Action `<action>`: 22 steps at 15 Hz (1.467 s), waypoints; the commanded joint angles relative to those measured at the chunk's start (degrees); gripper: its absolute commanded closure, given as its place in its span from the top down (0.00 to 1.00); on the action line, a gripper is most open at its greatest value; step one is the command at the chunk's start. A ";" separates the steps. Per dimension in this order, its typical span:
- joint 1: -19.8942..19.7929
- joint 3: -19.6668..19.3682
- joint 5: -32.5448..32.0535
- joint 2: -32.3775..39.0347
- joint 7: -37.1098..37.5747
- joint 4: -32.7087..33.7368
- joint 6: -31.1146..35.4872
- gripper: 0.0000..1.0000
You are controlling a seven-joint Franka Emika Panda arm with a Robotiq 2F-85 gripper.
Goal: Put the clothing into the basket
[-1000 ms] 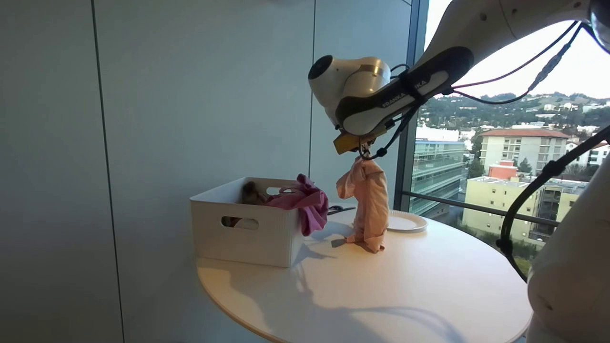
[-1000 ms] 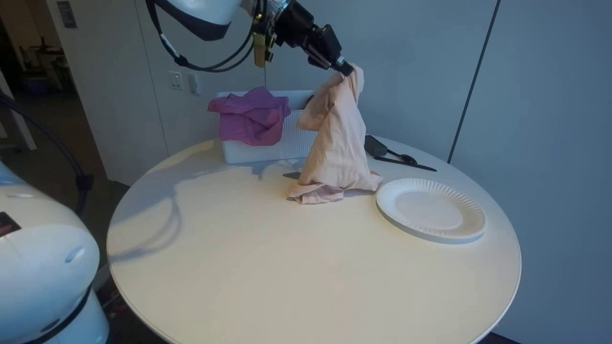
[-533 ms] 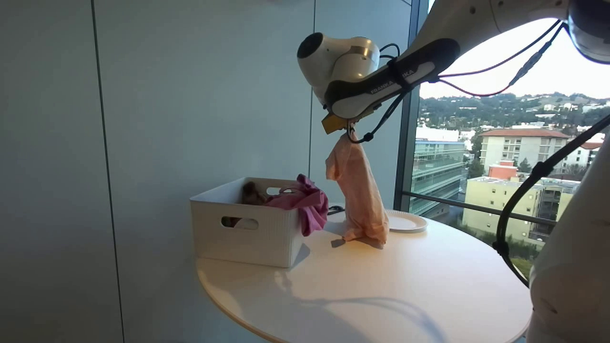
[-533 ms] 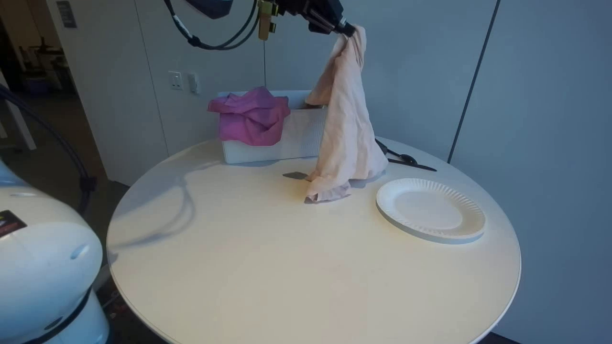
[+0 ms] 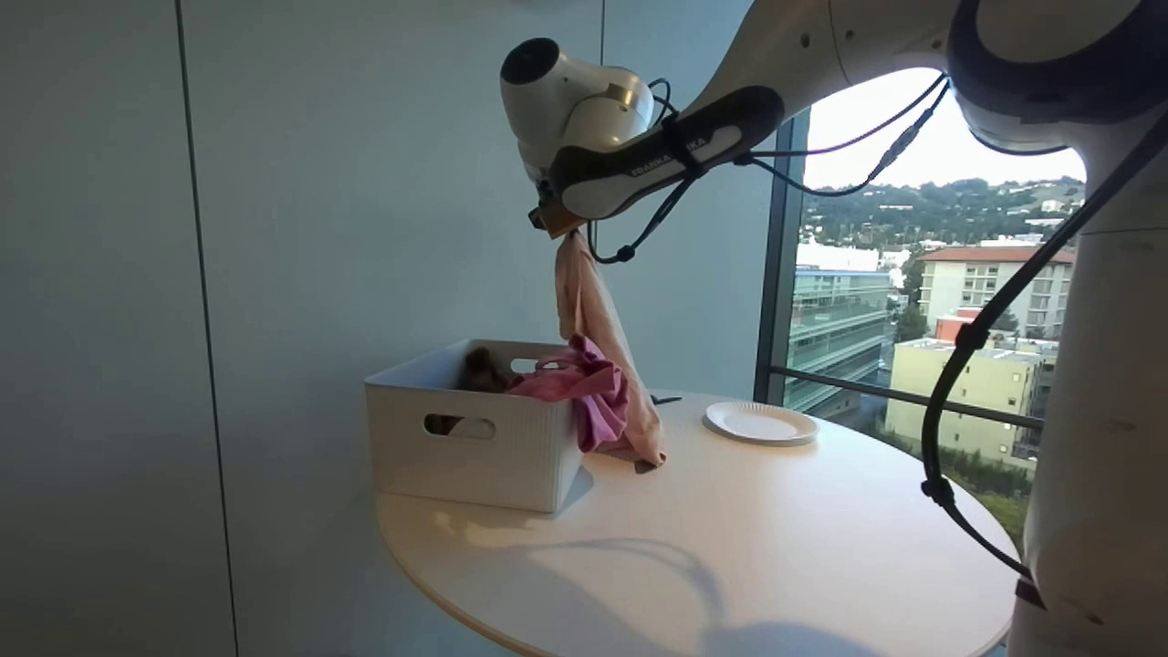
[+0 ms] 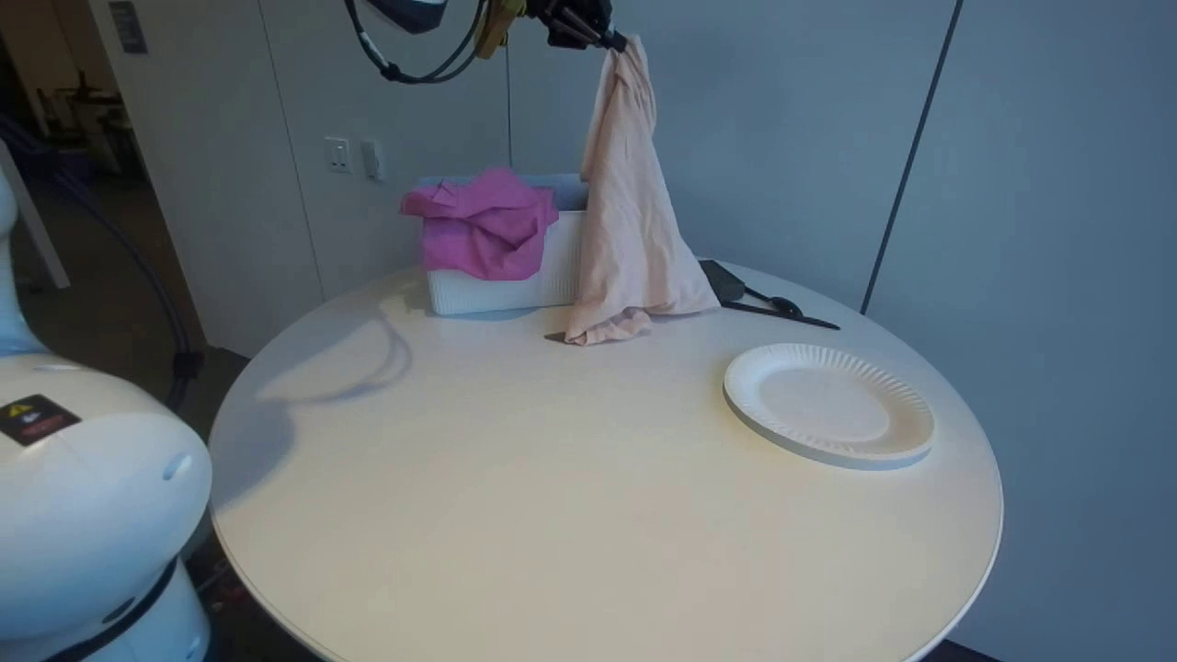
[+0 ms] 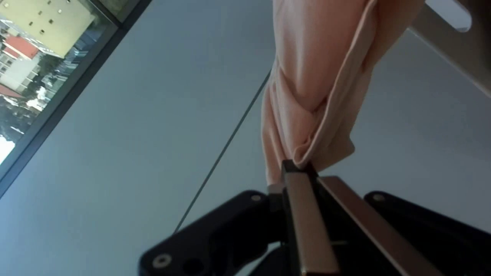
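Pinched tight by the end effector (image 7: 301,168), the peach cloth (image 6: 634,202) is hung lengthwise below it, just outside the basket (image 5: 465,470)!

Basket (image 5: 465,465) left of plate (image 5: 762,422), on table (image 5: 794,529)

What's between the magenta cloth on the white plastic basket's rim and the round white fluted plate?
In an exterior view: the long peach cloth, hanging from the fingers, then a strip of white tabletop before the plate.
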 commanded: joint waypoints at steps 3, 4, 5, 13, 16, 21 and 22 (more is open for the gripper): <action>3.32 1.11 3.08 10.01 -9.35 12.15 2.36 0.11; 3.56 1.25 5.53 11.24 -11.65 12.78 2.96 0.31; 3.64 1.24 8.20 12.75 -14.00 13.41 3.17 0.36; 8.41 -1.23 10.01 10.09 -11.98 10.07 -10.10 0.96; 8.69 0.16 16.26 6.06 -9.80 7.60 -23.29 1.00; 7.78 0.98 26.58 -1.40 -0.42 -2.96 -35.01 1.00; 7.53 1.05 28.65 -2.65 2.33 -5.45 -36.29 1.00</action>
